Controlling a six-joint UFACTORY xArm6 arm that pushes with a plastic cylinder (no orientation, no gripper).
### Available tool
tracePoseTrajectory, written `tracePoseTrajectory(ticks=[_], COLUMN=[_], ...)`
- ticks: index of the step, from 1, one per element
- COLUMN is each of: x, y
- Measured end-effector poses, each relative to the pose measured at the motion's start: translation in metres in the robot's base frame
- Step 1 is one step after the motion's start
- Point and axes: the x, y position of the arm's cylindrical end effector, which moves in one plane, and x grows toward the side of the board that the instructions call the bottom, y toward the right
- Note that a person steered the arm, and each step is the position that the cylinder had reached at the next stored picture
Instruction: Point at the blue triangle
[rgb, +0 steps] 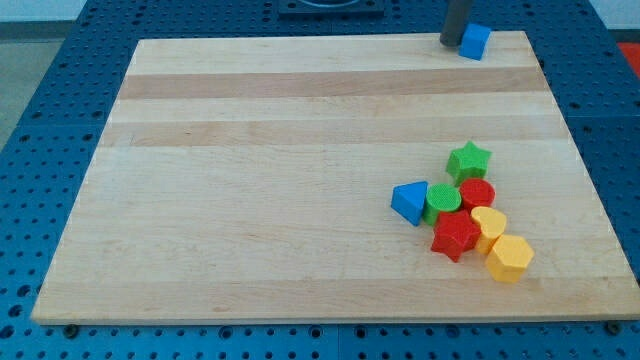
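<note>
Rod: straight, dark grey, cylindrical, smooth and unmarked; my tip (452, 44) was its plain blunt lower end; upper part cropped.

- Board (300, 150): pale wood, planks with visible grain, smooth with a soft sheen.
- Blue triangle (409, 202) and green star (468, 160): look like matt plastic, plain solid colour.
- Surround (40, 120): blue perforated sheet, looks like metal.
- Rod (455, 20): dark grey, matt.

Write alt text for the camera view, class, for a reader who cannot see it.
My tip rests at the wooden board's top right, beside a blue cube, far from the blue triangle. The triangle sits at the left of a lower-right cluster: green star, green cylinder, red cylinder, red star, two yellow blocks.
</note>
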Motion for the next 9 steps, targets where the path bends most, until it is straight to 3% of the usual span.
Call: tracePoseTrajectory(ticks=[4,5,6,9], x=[0.016,0.027,0.054,0.163], y=[0.004,-0.025,-0.066,-0.104])
